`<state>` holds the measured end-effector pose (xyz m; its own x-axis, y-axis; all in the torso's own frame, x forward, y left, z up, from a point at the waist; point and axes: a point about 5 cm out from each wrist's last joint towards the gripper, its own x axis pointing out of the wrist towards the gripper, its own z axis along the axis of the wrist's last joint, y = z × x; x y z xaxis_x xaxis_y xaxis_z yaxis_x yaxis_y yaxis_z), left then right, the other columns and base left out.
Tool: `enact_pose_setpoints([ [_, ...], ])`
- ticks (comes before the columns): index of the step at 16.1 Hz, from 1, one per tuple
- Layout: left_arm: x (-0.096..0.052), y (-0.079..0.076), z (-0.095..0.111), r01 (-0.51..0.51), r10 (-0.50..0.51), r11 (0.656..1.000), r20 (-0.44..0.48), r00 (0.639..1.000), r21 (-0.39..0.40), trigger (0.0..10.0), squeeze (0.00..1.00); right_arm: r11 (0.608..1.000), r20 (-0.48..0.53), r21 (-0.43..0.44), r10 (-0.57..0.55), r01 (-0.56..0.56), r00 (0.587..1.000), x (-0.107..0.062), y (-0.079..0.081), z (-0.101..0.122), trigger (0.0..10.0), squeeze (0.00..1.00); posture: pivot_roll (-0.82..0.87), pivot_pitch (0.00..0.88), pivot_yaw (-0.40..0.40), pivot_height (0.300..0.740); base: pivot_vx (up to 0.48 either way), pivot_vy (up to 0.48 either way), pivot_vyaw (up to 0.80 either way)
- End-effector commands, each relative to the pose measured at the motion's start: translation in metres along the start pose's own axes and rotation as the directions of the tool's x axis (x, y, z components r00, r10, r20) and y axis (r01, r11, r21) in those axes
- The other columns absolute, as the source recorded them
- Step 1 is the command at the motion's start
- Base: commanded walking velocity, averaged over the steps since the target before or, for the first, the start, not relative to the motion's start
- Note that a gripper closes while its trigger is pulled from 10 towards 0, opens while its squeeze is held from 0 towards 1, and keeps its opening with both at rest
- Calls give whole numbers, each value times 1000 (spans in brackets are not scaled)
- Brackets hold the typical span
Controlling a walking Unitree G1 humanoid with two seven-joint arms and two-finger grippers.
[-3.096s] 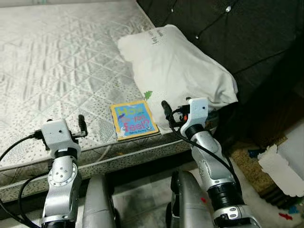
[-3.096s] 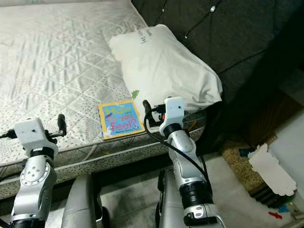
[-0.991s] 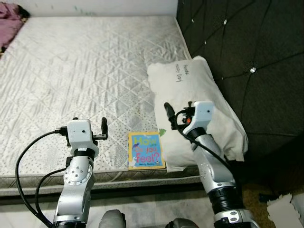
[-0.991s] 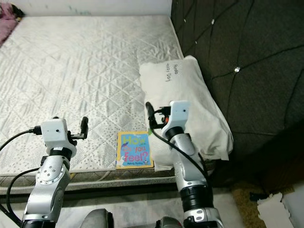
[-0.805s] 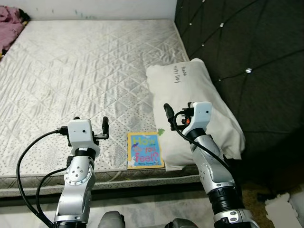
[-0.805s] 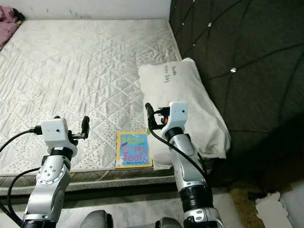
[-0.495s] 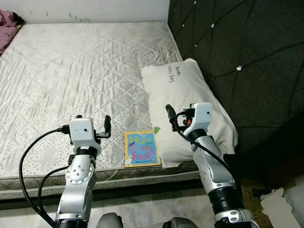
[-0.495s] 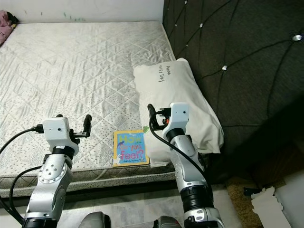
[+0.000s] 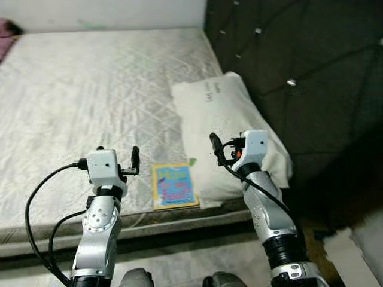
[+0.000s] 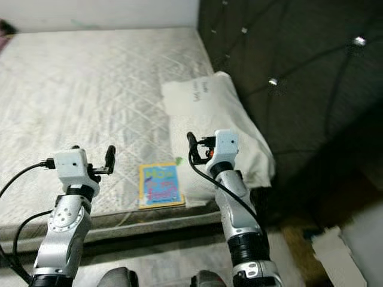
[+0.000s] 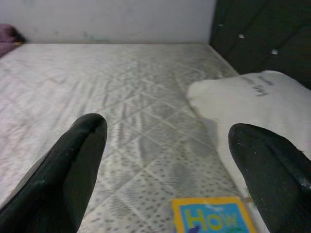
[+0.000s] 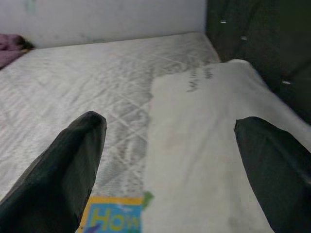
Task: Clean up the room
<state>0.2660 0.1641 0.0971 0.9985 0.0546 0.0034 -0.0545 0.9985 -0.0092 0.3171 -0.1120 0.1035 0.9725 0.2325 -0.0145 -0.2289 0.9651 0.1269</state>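
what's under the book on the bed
The book lies flat on the bare quilted mattress, beside the white pillow. Anything beneath its cover is hidden.

I'm looking down on a bare quilted mattress [image 9: 90, 89] running up to a pale wall [image 11: 107, 19], a dark button-tufted headboard [image 10: 287, 72] standing along its right side.

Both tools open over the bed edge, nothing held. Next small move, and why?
Probably lower the left tool toward the book. The book lies flat near the mattress edge beside the pillow, between the two arms, and is the one loose item close by. The right tool hangs over the pillow, so the left looks less obstructed.
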Motion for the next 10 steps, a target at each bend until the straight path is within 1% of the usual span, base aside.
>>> enact_pose_setpoints([
  [1,1,-1,-1,4,-4,1000,2,1000,-3,10000,0,1000,8,-10,-5,5,1000,1,-1,1,10000,0,-25,44,-18,740,0,0,0],
  [3,1,0,-1,2,-2,1000,1,1000,-7,10000,0,1000,8,-9,-3,3,1000,1,-1,1,10000,0,-25,42,-18,740,0,0,0],
  [4,1,0,-1,2,-2,1000,1,1000,-8,10000,0,1000,8,-9,-3,3,1000,1,-1,1,10000,0,-25,39,-18,740,0,247,0],
  [10,3,-2,-1,13,-13,1000,5,1000,-27,10000,0,1000,7,-20,-1,1,1000,2,-3,1,10000,0,-29,33,-21,740,0,480,0],
])
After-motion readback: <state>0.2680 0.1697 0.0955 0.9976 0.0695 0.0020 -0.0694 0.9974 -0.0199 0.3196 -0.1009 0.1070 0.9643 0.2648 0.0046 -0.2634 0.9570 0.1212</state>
